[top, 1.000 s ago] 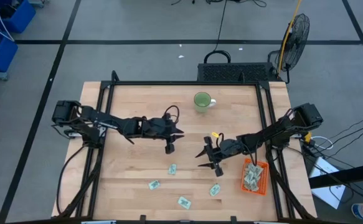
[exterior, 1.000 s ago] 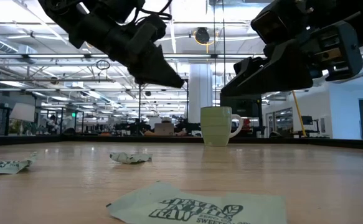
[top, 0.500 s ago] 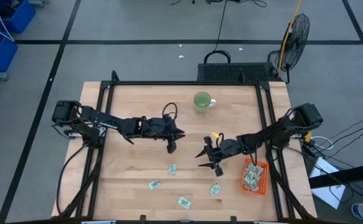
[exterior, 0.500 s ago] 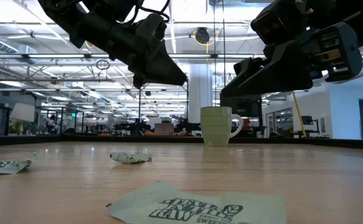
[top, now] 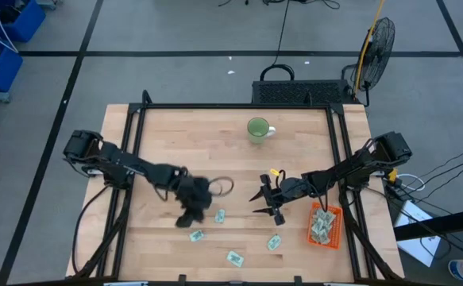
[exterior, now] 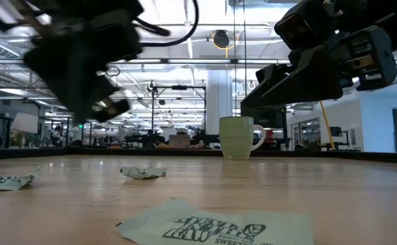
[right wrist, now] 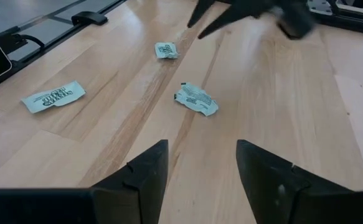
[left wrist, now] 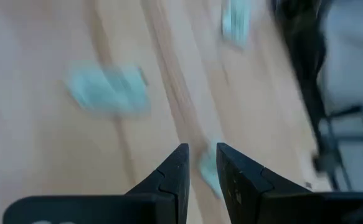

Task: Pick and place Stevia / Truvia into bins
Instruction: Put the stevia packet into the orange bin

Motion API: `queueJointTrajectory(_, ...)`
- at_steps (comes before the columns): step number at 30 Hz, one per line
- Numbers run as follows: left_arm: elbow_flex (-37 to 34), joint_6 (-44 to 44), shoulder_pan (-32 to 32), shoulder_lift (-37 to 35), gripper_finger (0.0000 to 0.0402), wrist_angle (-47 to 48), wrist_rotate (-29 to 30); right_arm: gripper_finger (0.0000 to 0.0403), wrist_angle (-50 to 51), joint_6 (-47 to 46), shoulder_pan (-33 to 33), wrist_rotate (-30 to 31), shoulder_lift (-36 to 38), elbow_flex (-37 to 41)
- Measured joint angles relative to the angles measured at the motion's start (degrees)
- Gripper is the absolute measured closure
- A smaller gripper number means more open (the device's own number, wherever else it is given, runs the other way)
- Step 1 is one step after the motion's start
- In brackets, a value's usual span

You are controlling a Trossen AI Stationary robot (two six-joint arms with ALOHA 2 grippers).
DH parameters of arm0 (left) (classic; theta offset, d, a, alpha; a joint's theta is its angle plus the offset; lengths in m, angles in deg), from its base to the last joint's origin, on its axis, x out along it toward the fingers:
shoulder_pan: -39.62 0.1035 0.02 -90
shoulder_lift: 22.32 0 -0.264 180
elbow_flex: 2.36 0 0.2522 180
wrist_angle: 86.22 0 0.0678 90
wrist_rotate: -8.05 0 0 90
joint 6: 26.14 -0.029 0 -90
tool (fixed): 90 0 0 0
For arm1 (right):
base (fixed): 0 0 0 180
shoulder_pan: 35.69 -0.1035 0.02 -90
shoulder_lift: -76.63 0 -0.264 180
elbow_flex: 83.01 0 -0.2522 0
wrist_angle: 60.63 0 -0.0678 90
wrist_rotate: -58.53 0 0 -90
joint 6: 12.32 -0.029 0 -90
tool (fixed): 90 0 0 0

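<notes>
My left pincer (top: pixel 193 216), fingers nearly pressed together and empty, hangs over loose sachets (top: pixel 196 235) on the table (top: pixel 167 127). Right pincer (top: pixel 269 199), spread and empty, waits beside the bin (top: pixel 336 230). With the gap so narrow, I risk shoving a sachet instead of straddling it.

Near sachet (exterior: pixel 215 228): "STEVIA IN THE RAW", "SWEET…" partly readable.

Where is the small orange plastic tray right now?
In the high view, the orange plastic tray sits at the wooden table's right edge, beside the right gripper, sachets inside.
</notes>
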Motion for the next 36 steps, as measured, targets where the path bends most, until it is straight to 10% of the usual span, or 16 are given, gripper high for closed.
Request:
queueJointTrajectory(13,0.0,1.1,-14.6,0.0,0.0316,3.0,22.7,0.0222,0.0,0.0,0.0,0.0,0.0,0.0)
queueJointTrajectory(36,0.0,6.5,-15.2,3.5,0.0316,-1.0,24.0,0.0222,0.7,0.5,0.0,0.0,0.0,0.0)
